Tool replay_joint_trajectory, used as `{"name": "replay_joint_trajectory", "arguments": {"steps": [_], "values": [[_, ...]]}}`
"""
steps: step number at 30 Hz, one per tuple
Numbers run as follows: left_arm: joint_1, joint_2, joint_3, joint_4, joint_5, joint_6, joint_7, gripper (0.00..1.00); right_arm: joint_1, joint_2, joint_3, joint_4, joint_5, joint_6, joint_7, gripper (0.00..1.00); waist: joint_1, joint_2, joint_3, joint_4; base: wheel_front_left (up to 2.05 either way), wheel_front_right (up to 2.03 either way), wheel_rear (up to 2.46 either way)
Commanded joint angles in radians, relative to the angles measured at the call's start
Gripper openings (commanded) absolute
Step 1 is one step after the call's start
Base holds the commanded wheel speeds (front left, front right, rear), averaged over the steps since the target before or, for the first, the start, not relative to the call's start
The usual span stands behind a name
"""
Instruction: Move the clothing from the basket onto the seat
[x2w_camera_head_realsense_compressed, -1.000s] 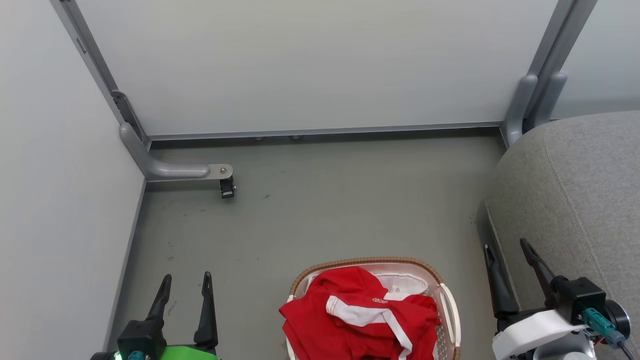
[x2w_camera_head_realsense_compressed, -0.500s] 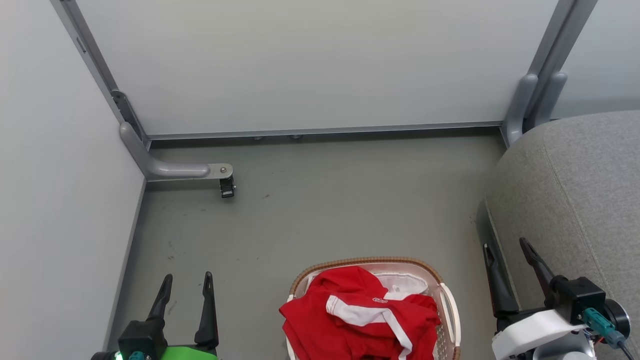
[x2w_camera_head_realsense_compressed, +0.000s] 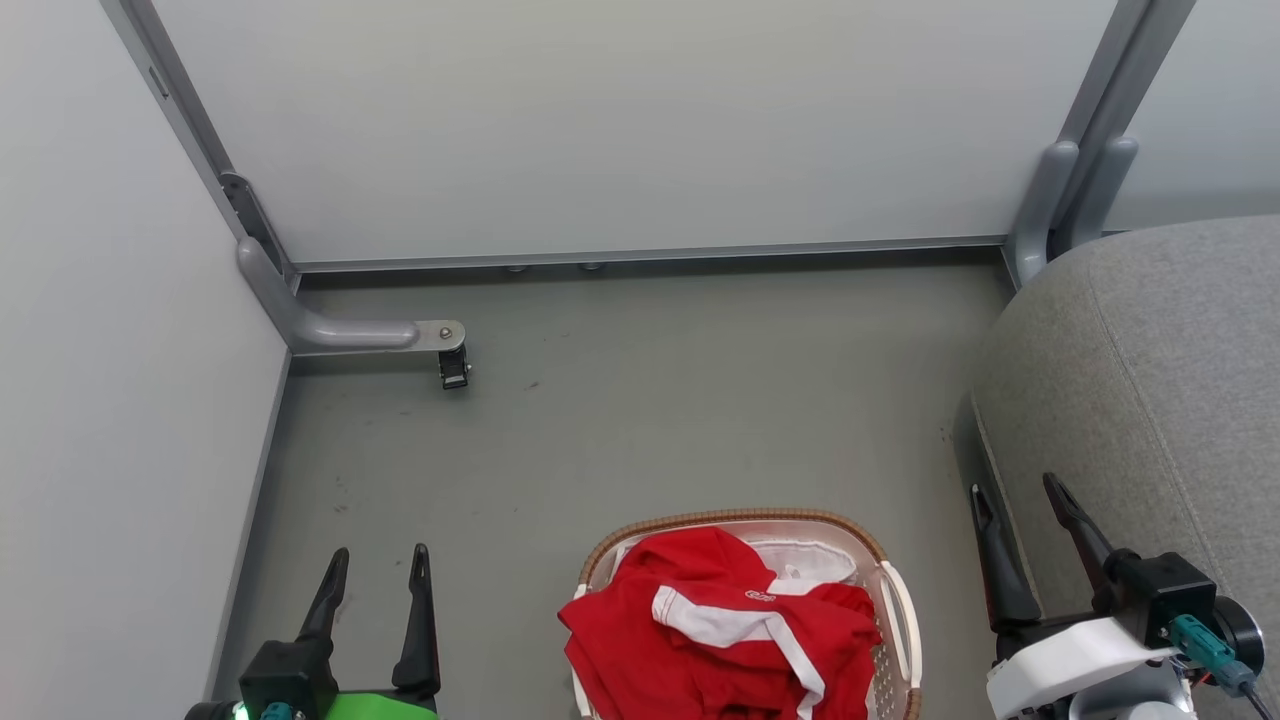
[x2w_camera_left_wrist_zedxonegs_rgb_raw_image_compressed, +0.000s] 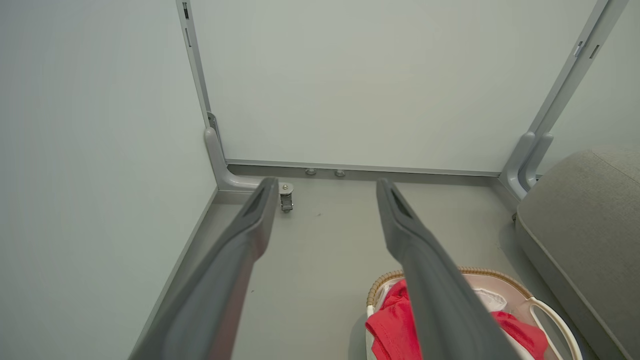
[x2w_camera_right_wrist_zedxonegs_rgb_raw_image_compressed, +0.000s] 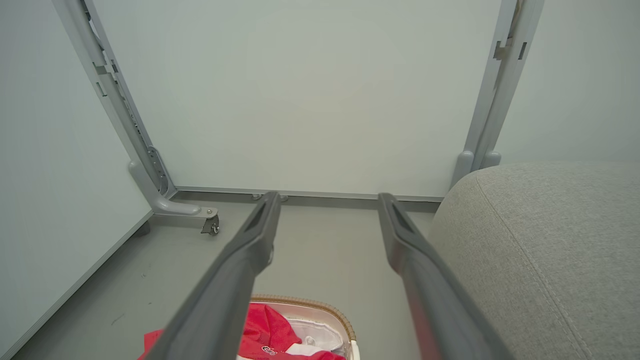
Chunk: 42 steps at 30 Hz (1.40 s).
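While the clothing (x2w_camera_head_realsense_compressed: 700, 640) lies in the basket (x2w_camera_head_realsense_compressed: 730, 520), the left fingers (x2w_camera_head_realsense_compressed: 417, 620) and right fingers (x2w_camera_head_realsense_compressed: 995, 565) stand wide and empty. The basket sits between them.

Basket (x2w_camera_head_realsense_compressed: 730, 518) near end, clothing (x2w_camera_head_realsense_compressed: 690, 640) lower part cut by bottom edge; seat (x2w_camera_head_realsense_compressed: 1150, 380) runs past right edge.

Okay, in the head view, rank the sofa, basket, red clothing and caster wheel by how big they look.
1. sofa, largest.
2. basket and red clothing, about alike: the clothing covers most of the basket, both cut by the bottom edge.
3. caster wheel, smallest.
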Motion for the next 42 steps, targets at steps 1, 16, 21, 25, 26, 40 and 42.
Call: {"name": "replay_joint_trajectory", "arguments": {"steps": [1,16,21,25,26,40,42], "values": [[0.000,0.007,0.000,-0.003,-0.001,-0.004,-0.001,1.00,0.007,-0.005,-0.004,-0.007,0.001,0.000,-0.005,1.00,0.0000,0.0111,0.005,-0.001,0.00,0.00,0.00],[-0.232,0.014,-0.088,0.044,0.100,-0.052,0.000,1.00,-0.141,-0.005,-0.112,-0.140,0.014,0.000,-0.005,1.00,0.0000,0.0111,0.229,-0.070,0.00,0.00,0.00],[-0.379,0.040,-0.190,0.148,0.134,-0.064,0.000,1.00,-0.205,-0.004,-0.161,-0.176,0.029,0.000,-0.004,1.00,0.0000,0.0111,0.343,-0.112,0.00,0.00,0.00],[-0.506,0.068,-0.350,0.264,0.146,-0.063,0.000,1.00,-0.247,-0.004,-0.189,-0.190,0.049,0.000,-0.004,1.00,0.0000,0.0111,0.436,-0.158,0.00,0.00,0.00],[-0.541,0.080,-0.400,0.297,0.140,-0.064,0.000,1.00,-0.257,-0.004,-0.192,-0.192,0.057,0.000,-0.004,1.00,0.0000,0.0111,0.461,-0.172,0.00,0.00,0.00],[-0.889,0.136,-1.032,0.635,-0.046,-0.062,0.050,1.00,-0.318,-0.003,-0.139,-0.183,0.172,0.000,-0.004,1.00,0.0000,0.0111,0.675,-0.337,0.00,0.00,0.00],[-0.917,0.144,-1.078,0.660,-0.074,-0.062,0.069,1.00,-0.321,-0.003,-0.138,-0.181,0.192,0.000,-0.004,1.00,0.0000,0.0111,0.698,-0.356,0.00,0.00,0.00]]}}
